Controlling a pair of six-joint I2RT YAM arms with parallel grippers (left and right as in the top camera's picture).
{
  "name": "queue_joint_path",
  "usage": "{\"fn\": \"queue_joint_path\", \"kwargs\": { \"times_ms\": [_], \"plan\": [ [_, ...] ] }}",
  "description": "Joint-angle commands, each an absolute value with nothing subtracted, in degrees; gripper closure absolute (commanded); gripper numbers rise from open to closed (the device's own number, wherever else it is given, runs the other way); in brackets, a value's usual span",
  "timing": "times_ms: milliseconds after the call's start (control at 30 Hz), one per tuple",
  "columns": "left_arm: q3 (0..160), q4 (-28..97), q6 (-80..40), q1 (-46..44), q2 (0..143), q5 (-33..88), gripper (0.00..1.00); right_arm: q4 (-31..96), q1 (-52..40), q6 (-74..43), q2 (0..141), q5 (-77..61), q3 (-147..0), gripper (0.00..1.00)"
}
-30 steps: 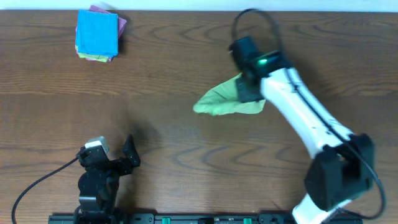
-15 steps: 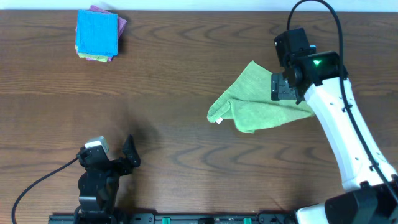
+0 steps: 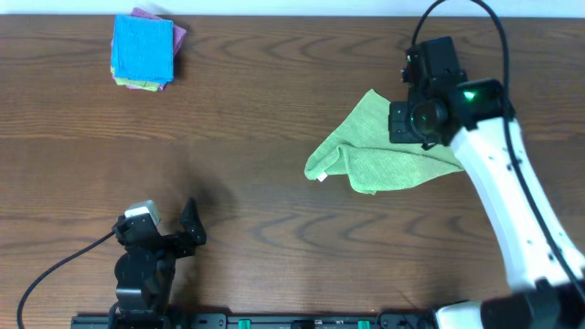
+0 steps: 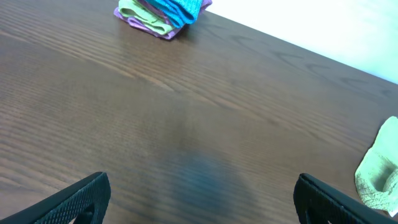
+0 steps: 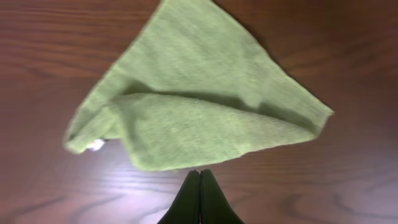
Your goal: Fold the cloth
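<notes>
The green cloth lies loosely doubled over on the brown table, right of centre, with a small white tag at its left corner. It fills the right wrist view and shows at the right edge of the left wrist view. My right gripper hovers above the cloth's right part. Its fingers are shut and empty, with their tip just off the cloth's near edge. My left gripper is open and empty at the front left, far from the cloth. Its fingers are spread over bare wood.
A stack of folded cloths, blue on top with green and purple below, sits at the far left corner and at the top of the left wrist view. The table's far edge runs just behind it.
My right arm swung right with the bunched cloth and laid it out on the table. Since half a second ago the cloth has stayed still and the gripper has shifted slightly.
</notes>
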State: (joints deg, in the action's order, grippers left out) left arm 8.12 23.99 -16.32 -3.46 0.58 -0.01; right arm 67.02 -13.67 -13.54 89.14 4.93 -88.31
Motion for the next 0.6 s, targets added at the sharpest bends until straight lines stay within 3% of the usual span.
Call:
{"fn": "queue_joint_path", "kwargs": {
  "times_ms": [0, 167, 300, 333, 367, 400, 567],
  "plan": [
    [7.1, 24.4, -16.3, -3.2, 0.3, -0.4, 0.05, 68.7, -13.5, -11.7, 79.6, 2.1, -88.4, 0.98],
    [7.0, 21.0, -19.2, -3.3, 0.3, 2.8, 0.05, 73.2, -14.4, -12.0, 64.5, 2.6, -87.1, 0.98],
    [7.2, 24.8, -31.2, -3.3, 0.3, 25.7, 0.04, 75.9, -14.4, -13.6, 50.9, 3.8, -81.3, 0.98],
    [7.2, 25.0, -33.8, -3.4, 0.3, 34.3, 0.05, 76.6, -14.4, -13.7, 47.3, 3.6, -79.2, 0.78],
    [7.2, 24.9, -33.9, -3.4, 0.3, 38.9, 0.05, 77.6, -14.4, -13.7, 43.7, 2.8, -77.0, 0.32],
    [7.2, 24.4, -35.4, -3.4, 0.3, 41.1, 0.05, 78.9, -14.4, -13.7, 40.5, 1.5, -75.3, 0.02],
    [7.2, 17.6, -42.5, -3.4, 0.3, 44.1, 0.03, 83.5, -14.4, -13.8, 31.7, -6.0, -73.1, 0.01]
  ]
}}
